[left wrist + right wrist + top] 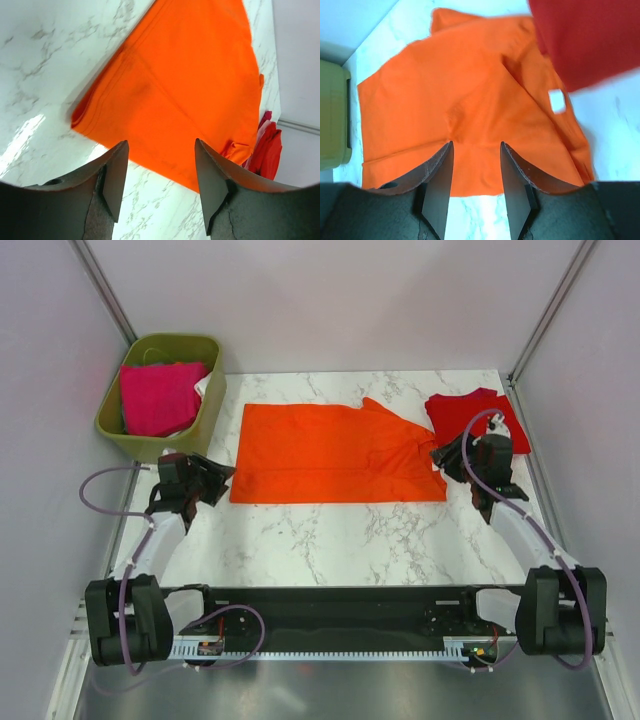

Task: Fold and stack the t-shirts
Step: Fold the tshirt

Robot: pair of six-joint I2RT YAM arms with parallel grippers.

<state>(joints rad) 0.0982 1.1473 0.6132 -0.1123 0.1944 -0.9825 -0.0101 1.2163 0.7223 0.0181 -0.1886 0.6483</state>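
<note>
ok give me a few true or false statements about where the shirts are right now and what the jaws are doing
The orange shirt lies spread on the table. True.
The pink shirt lies on the table too. False: it sits in the green bin.
The red shirt lies right of the orange one. True.
Both arms' jaws grip the orange shirt. False: both stand open, holding nothing.
</note>
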